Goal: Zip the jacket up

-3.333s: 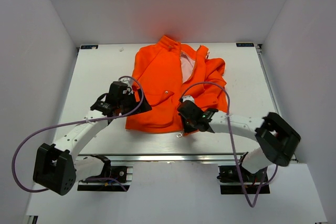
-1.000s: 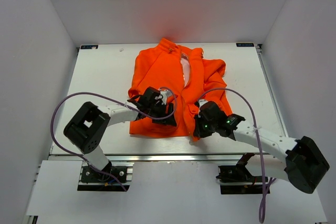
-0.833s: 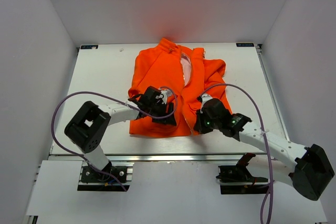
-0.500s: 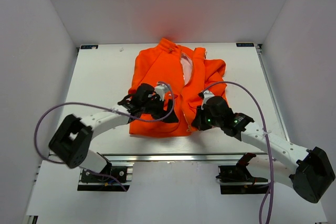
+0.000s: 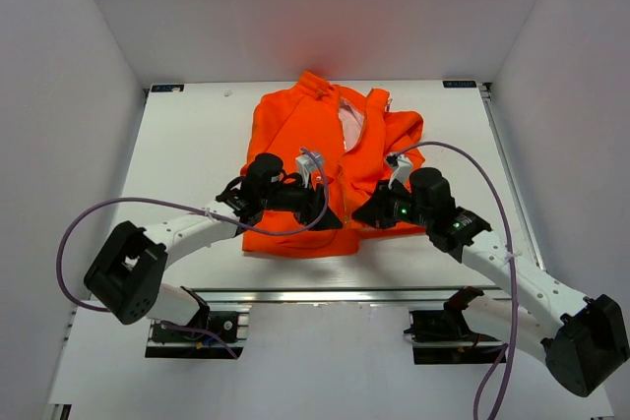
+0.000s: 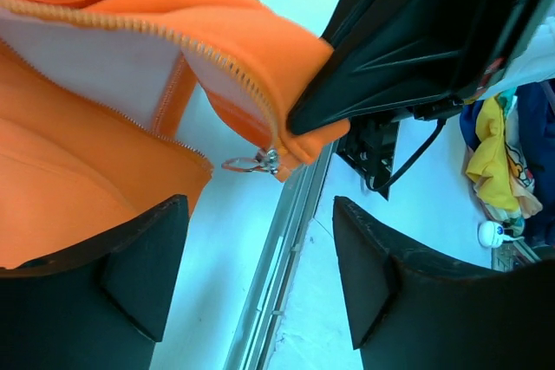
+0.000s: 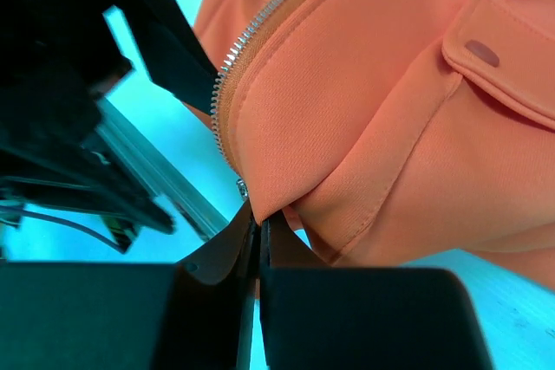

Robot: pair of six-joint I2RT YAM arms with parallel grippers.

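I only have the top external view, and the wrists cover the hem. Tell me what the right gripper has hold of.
Observer: The right gripper is shut on a fold of the jacket at its bottom front corner, right beside the zipper teeth.
Operator: Now report the left one.
Observer: The left gripper is open, with nothing between its jaws.
Operator: Find me the zipper pull.
Observer: The zipper pull hangs at that pinched corner, beyond the left gripper and not touching it.
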